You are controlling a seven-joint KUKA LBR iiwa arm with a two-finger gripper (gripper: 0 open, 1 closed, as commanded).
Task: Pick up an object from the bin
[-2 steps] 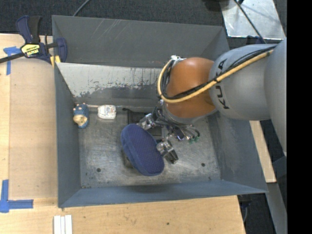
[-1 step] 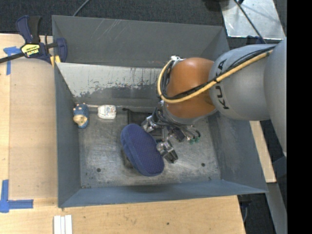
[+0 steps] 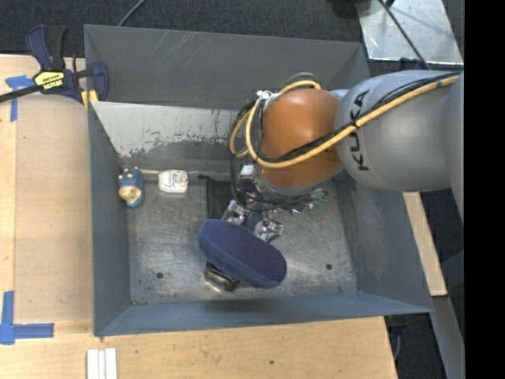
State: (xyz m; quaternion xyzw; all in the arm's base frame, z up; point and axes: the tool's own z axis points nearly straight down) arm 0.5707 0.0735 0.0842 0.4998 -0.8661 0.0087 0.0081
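one dark blue oval thing [image 3: 241, 253], rounded like a cushion, lies nearest the viewer. it is close to the front wall of the grey metal bin [image 3: 237, 310], about midway along it. a small tan and dark thing [image 3: 220, 279] pokes out from under its front left edge, mostly hidden. just behind the blue oval, the gripper [image 3: 256, 219] points down toward the bin floor, its metal tip at the oval's far edge. whether they touch cannot be told, nor whether the gripper is open or closed; no thing shows in its grasp. farther back on the left, near the rear wall, a small white thing [image 3: 172, 181] lies just beside a small blue and yellow thing [image 3: 130, 186]. over the gripper sits an orange wrist cover [image 3: 296, 136] looped by a yellow cable [image 3: 241, 129]. the grey arm [image 3: 394, 133] reaches in from the right.
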